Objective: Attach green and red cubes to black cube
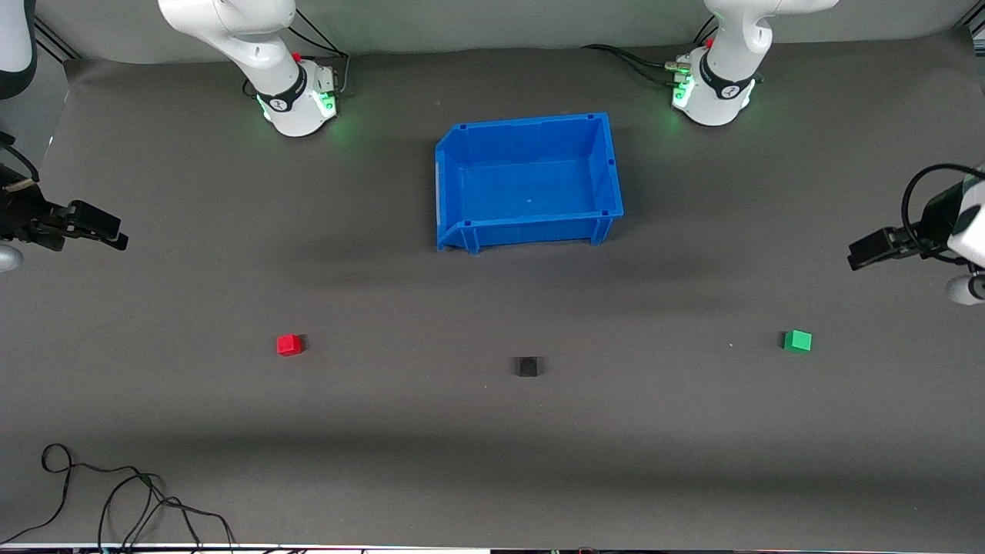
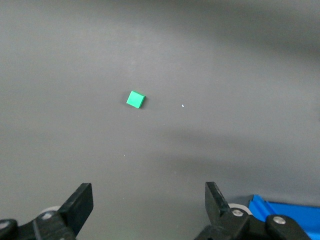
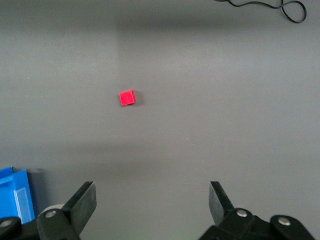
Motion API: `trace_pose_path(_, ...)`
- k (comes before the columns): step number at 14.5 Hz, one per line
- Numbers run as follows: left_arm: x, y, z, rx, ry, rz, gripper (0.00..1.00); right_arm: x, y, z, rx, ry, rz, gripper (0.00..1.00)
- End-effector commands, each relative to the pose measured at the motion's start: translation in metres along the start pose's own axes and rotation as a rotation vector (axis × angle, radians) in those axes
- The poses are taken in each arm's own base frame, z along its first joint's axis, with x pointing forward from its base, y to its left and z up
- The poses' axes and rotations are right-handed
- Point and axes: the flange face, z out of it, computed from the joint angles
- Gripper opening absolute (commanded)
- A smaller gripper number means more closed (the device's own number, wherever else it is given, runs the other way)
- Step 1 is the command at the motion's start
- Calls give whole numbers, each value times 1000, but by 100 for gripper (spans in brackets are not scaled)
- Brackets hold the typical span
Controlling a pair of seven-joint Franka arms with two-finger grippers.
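Note:
The red cube [image 1: 289, 345], the black cube [image 1: 526, 366] and the green cube [image 1: 797, 340] lie apart in a row on the dark mat, with the black one in the middle. My left gripper [image 1: 856, 258] hangs open and empty over the mat at the left arm's end of the table. Its wrist view shows the green cube [image 2: 135, 99] lying clear of the open gripper [image 2: 148, 192]. My right gripper [image 1: 119, 235] hangs open and empty over the right arm's end. Its wrist view shows the red cube [image 3: 127, 97] lying clear of the open gripper [image 3: 152, 192].
An empty blue bin [image 1: 531, 228] stands between the arm bases, farther from the front camera than the cubes. Its corner shows in both wrist views [image 2: 285, 210] [image 3: 12, 195]. Loose black cables [image 1: 115, 500] lie at the mat's near edge toward the right arm's end.

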Motion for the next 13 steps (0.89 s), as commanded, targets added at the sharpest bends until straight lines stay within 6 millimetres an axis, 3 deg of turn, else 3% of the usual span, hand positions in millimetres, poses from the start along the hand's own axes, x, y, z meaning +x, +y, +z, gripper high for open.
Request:
trace_pose_path(1,3,-23,18,23,-44,-201,100,11,-6,-12,16,29,230,100)
trace_pose_path(3,4,-25,32,28,-62,-225,100,15,-8,-13,19,32,421,100)
trace_pose_path(7,12,-67,45,13,-92,-442,100,21,-16,-5,35,9,766,100)
trace_pose_path(11,23,-64,92,69,-133,-719,100,28,-15,0,133,-67,1118,100)
trace_pose_path(13,23,-63,115,63,-117,-837,100,31,-1,1,230,-140,1229,100)
